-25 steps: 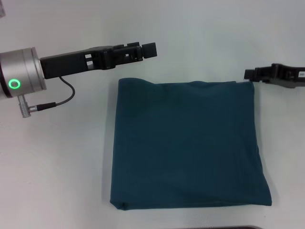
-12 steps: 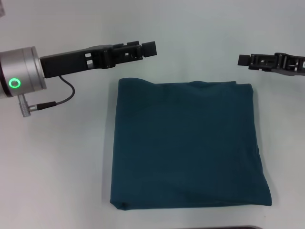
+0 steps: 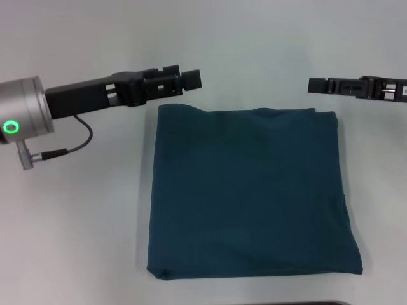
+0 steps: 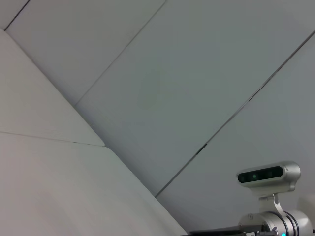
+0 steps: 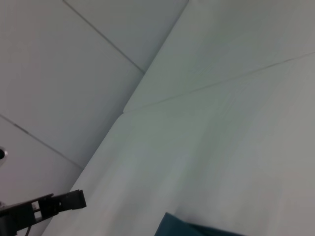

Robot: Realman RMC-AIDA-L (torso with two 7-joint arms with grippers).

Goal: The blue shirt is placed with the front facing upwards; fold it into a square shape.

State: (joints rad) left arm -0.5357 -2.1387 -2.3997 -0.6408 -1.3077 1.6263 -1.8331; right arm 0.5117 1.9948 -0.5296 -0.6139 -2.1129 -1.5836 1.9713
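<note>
1. Lies folded into a near-square: the blue shirt [image 3: 251,194], plain side up, mid-bench toward the near edge.
2. Looks soft, light and limp; likely to sag and shift if lifted by one layer.
3. Best pinched through all layers at a far corner.
4. Hovers beyond the far-left corner: left gripper [image 3: 188,79]; beyond the far-right: right gripper [image 3: 316,85]. Cannot tell either's opening.
</note>
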